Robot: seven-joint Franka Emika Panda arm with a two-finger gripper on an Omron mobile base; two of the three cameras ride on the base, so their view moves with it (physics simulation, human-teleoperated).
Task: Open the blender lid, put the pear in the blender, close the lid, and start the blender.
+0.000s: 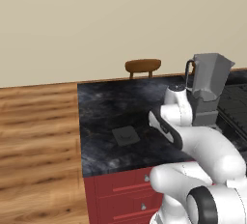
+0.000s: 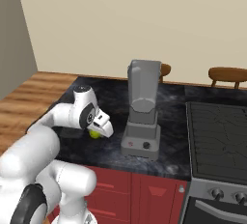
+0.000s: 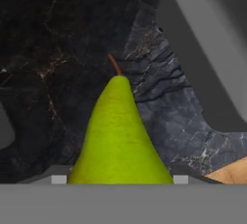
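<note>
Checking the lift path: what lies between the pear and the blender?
Only bare dark counter, seen in the right base view, separates pear from blender.

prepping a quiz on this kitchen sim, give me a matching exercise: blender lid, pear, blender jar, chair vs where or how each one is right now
Things:
1. blender lid
2. pear
3. blender jar
4. chair

Places or states:
A. between the gripper fingers, stem pointing away
B. standing behind the counter, by the wall
C. lying flat on the dark counter, off the blender
D. uncovered, sitting on the grey base

Pairs: 1-C, 2-A, 3-D, 4-B
</note>
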